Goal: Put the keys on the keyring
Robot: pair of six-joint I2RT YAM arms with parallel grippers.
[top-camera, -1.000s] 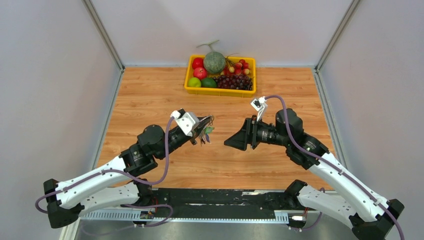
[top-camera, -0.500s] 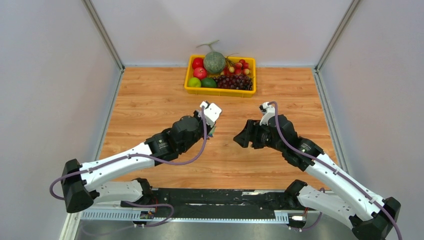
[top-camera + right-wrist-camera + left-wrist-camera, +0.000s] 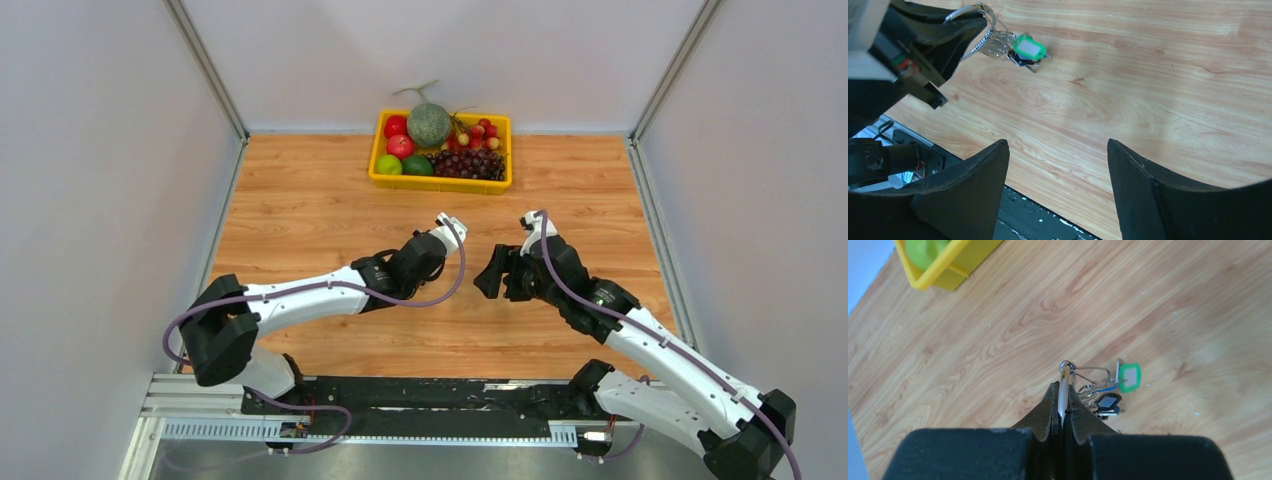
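My left gripper (image 3: 1063,386) is shut on the keyring (image 3: 1064,374), a silvery ring seen edge-on between the jaws. The keys (image 3: 1100,402) hang from it in a bunch just above or on the wooden table, with a green-headed one (image 3: 1128,377) and a dark blue-headed one (image 3: 1109,402). In the top view the left wrist (image 3: 420,262) points down and hides the ring and keys. My right gripper (image 3: 1058,150) is open and empty, a short way to the right of the keys (image 3: 1018,50) in its own view. It also shows in the top view (image 3: 492,277).
A yellow tray (image 3: 440,183) of fruit stands at the table's far middle; its corner shows in the left wrist view (image 3: 943,270). Grey walls close in the left, right and back. The black base rail (image 3: 430,395) runs along the near edge.
My left arm has lowered and tipped its gripper down, bringing the keys low to the table. My right gripper has shifted slightly right and tilted down.
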